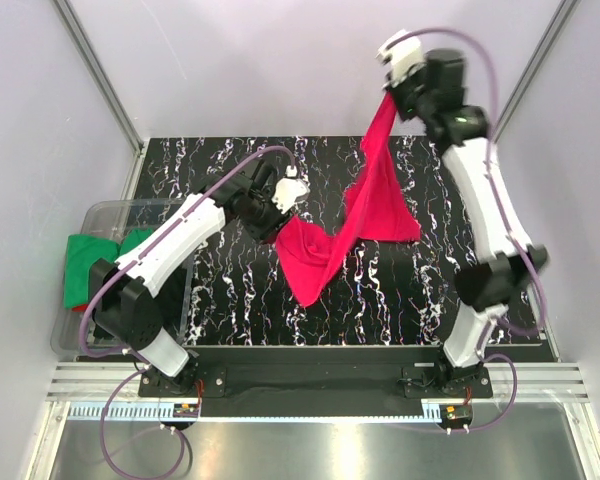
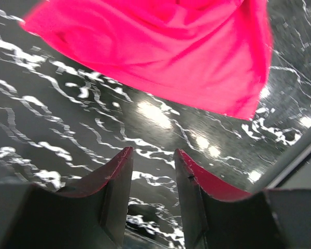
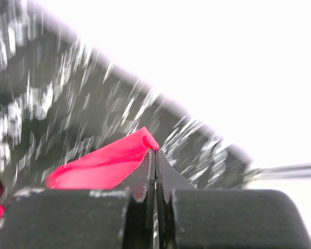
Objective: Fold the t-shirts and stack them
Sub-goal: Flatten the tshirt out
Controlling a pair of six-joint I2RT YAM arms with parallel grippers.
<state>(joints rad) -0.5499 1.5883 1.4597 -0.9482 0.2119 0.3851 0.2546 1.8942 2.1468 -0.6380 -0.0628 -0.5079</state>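
From my feed, the surface [image 1: 380,300] is a black slab veined with white, like marble, and glossy enough to throw back bright spots of light in the left wrist view [image 2: 67,119]. A clear plastic bin [image 1: 120,205] sits at its left edge. Plain white walls [image 1: 240,60] close in the back and sides, with slanted aluminium posts at the left [image 1: 100,75] and right [image 1: 530,70] corners. Along the near edge I see a slotted aluminium rail [image 1: 80,382], and below it a dull metal sheet [image 1: 310,445].
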